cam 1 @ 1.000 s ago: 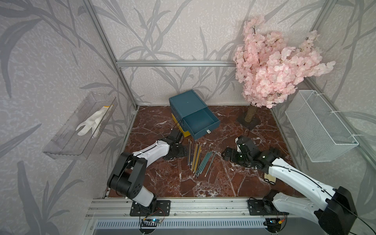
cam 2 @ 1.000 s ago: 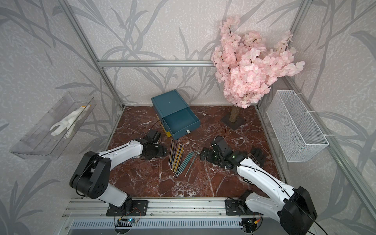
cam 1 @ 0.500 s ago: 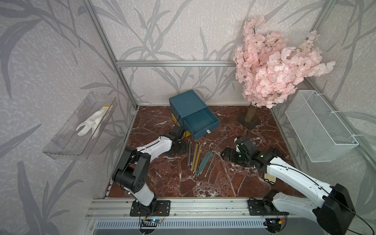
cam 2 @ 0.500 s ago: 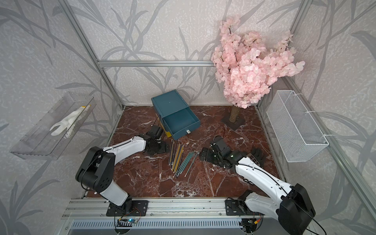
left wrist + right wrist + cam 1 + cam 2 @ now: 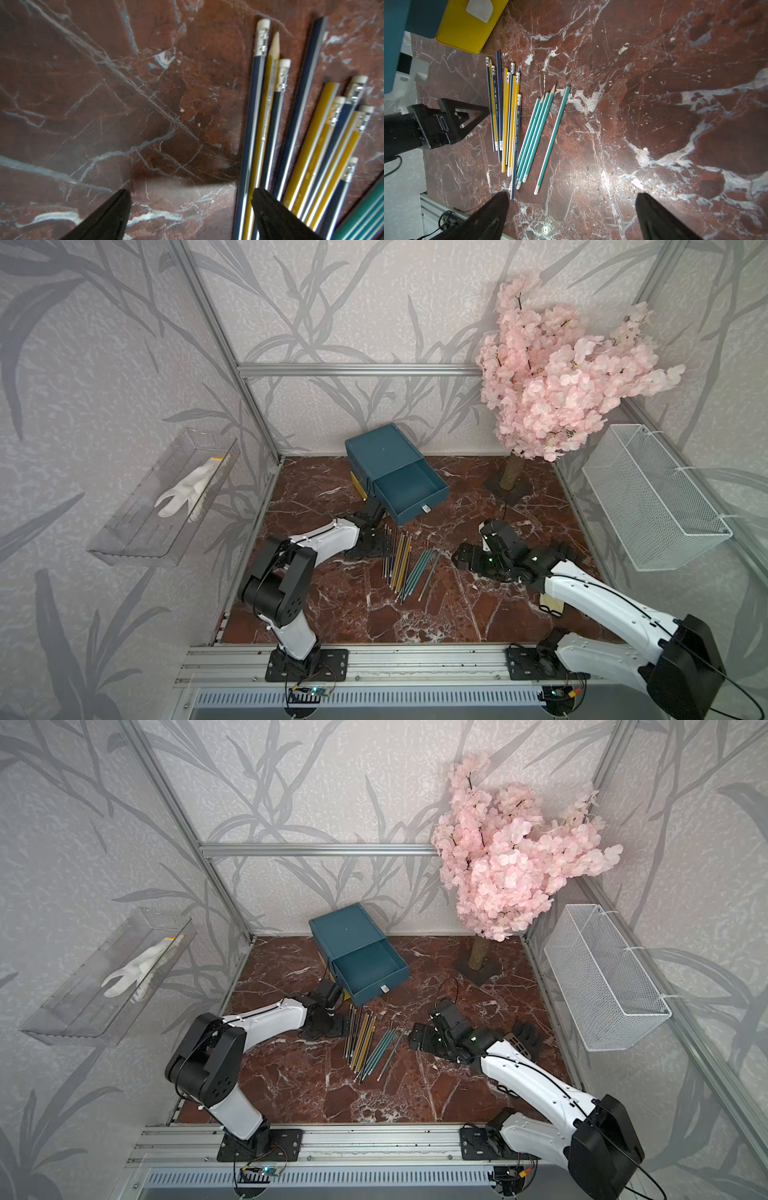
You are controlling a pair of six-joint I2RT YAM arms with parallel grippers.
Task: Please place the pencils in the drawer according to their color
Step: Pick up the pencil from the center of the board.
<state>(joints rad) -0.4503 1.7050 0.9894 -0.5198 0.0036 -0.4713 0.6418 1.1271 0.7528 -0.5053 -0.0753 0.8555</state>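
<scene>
The left hand, wide open and empty, has slid across the desk to the 9 o'clock edge of the pencils, one fingertip at the navy ones. The right hand, also open and empty, sits at their 3 o'clock. Every pencil lies loose at 6 o'clock of the drawer, whose top teal tier is pulled out, so sorting looks about to start.

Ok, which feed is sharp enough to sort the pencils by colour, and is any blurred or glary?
Right wrist view: sharpest, the thin navy, yellow and teal pencils crisp, a pale glare patch on the red marble tabletop. Left wrist view: soft and blurred, colours readable. Both top views: evenly lit, pencils small.
</scene>
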